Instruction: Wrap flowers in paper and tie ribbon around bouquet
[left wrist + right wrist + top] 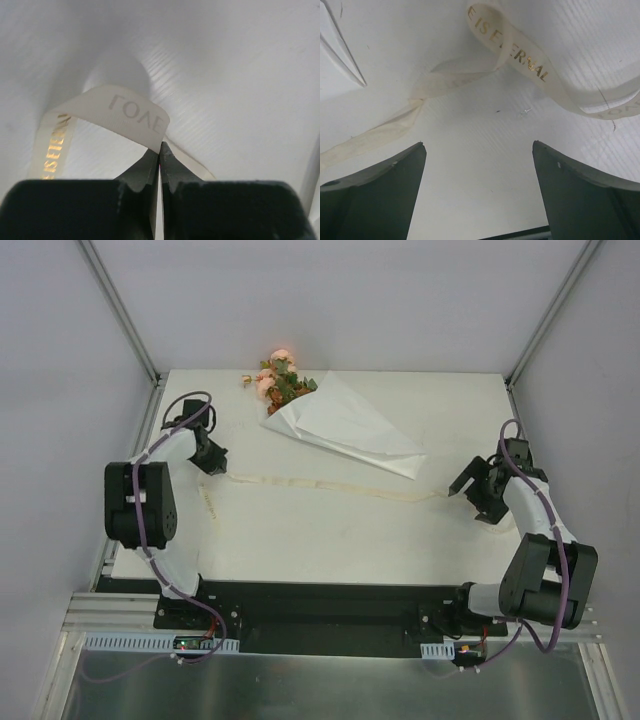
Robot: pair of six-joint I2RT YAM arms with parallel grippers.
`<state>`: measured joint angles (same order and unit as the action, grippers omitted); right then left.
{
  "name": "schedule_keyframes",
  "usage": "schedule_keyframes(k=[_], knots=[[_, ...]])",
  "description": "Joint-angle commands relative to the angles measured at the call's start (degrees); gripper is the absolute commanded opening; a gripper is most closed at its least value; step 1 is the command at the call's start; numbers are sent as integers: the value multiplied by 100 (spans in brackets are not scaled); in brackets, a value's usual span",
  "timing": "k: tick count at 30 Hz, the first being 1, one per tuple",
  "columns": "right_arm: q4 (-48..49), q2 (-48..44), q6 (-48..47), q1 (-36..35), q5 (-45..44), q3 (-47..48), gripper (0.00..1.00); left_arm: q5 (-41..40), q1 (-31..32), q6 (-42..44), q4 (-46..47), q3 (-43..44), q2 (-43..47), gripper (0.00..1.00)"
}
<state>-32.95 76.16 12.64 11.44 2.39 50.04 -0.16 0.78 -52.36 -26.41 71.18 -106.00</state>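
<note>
Top cam: paper (350, 430) folded over flowers (280, 382) lies by the table's (300, 540) far edge, blooms twd far-left corner; ribbon (320, 485) runs flat across mid-table from L gripper (220, 467) nr left edge to R gripper (458, 488) nr right edge. L wrist: L gripper (160, 150) clenched tip to tip, pinching a gold-lettered loop of ribbon (130, 112). R wrist: R gripper (479, 146) spread wide, grasping nothing; ribbon (520, 60) curled on the table just beyond it.

one ribbon (330, 485), one paper (350, 430), one flower bunch (280, 380), two arms (140, 502) (548, 565).
</note>
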Motion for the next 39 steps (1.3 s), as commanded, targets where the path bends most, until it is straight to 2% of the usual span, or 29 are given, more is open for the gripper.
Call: schedule_keyframes(k=[1,5,7,8,11,17,23,29,30,32,33,34,35,39], knots=[[-168,-5,115,86,550,-187,91,-694,-208,674,-417,-630,1509,0],[620,-268,519,349,1174,-670,98,-1791,-534,631,-636,-1297,2546,0],[781,-199,739,437,1412,-698,100,-2031,-753,499,-707,-1466,2776,0],[833,-102,757,438,1422,-602,100,-2040,-1041,472,-733,-1571,2934,0],[738,311,740,447,1247,-399,100,-2093,-1369,419,-777,-1616,3119,0],[579,785,1187,517,684,-100,99,-1838,-1387,384,-760,-1475,2840,0],[772,1085,1881,710,245,-188,91,-1549,-1387,428,-760,-1142,2470,0],[834,1559,2076,1026,-28,66,71,-1486,-1396,542,-769,-852,2145,0],[825,1629,1971,1061,-54,137,57,-1504,-1387,569,-769,-825,2101,0],[843,1840,1848,1158,-90,330,38,-1565,-1387,586,-769,-703,1909,0],[843,1902,1777,1176,-142,522,15,-1557,-1387,665,-769,-615,1803,0],[825,2033,1620,1202,-264,655,7,-1522,-1387,726,-786,-509,1689,0],[808,2113,1523,1202,-448,778,2,-1496,-1387,753,-839,-300,1461,0],[597,2324,1188,1202,-915,1385,1,-1565,-1387,745,-900,71,985,0]])
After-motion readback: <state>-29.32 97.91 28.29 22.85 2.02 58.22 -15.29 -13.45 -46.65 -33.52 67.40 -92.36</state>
